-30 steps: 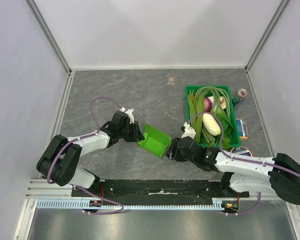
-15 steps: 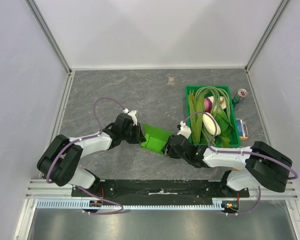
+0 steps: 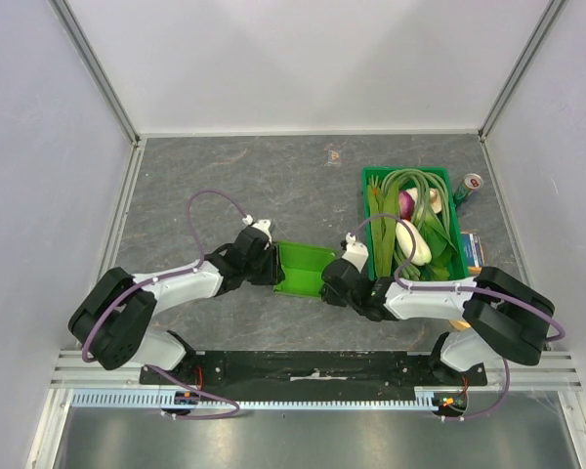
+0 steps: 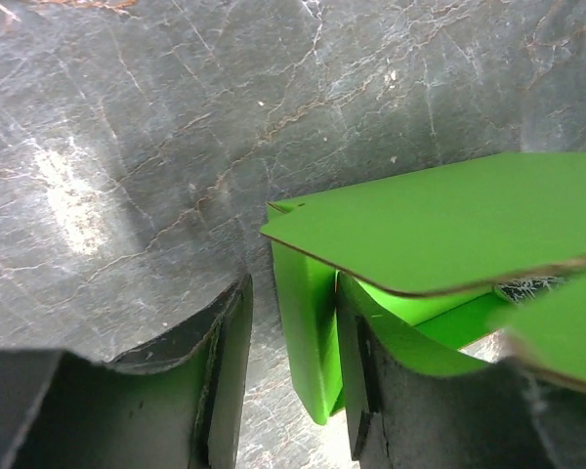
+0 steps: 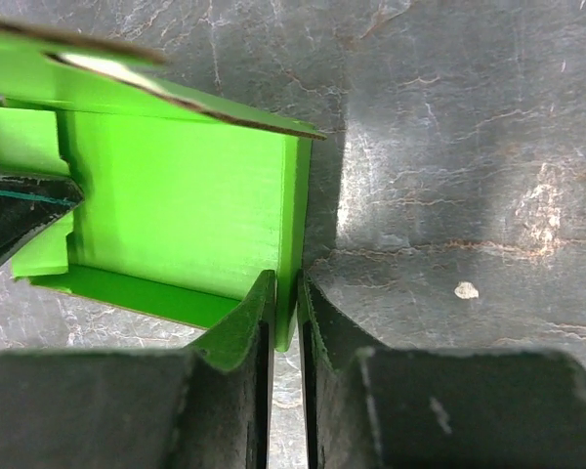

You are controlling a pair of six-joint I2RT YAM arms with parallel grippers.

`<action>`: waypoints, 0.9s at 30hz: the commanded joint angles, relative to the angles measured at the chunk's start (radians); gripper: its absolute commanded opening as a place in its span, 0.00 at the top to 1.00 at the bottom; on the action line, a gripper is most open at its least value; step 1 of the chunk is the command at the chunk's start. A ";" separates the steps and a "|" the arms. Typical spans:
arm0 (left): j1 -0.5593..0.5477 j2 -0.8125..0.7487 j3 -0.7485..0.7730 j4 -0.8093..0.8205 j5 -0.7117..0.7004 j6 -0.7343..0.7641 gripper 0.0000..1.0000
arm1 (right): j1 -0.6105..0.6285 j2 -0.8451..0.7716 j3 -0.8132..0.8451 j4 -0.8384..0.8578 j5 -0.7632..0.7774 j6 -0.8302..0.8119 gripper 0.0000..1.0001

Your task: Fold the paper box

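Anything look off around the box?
Nothing stands out: the small lime-green card box sits intact and half folded between the left tool and right tool, and the vegetables lie inside their dark-green plastic crate.

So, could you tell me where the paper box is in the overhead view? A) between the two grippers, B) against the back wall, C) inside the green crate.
A: the paper box lies between the left gripper and the right gripper.

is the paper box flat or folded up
Partly folded: the paper box has walls standing upright; a top flap hangs open.
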 commanded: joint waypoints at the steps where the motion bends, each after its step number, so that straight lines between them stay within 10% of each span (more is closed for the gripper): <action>1: 0.002 -0.025 0.085 -0.103 -0.051 -0.030 0.54 | 0.003 0.017 0.033 -0.023 0.040 0.005 0.83; 27: 0.043 -0.219 -0.008 -0.100 0.069 -0.053 0.42 | 0.017 0.045 0.123 -0.142 0.074 -0.044 0.81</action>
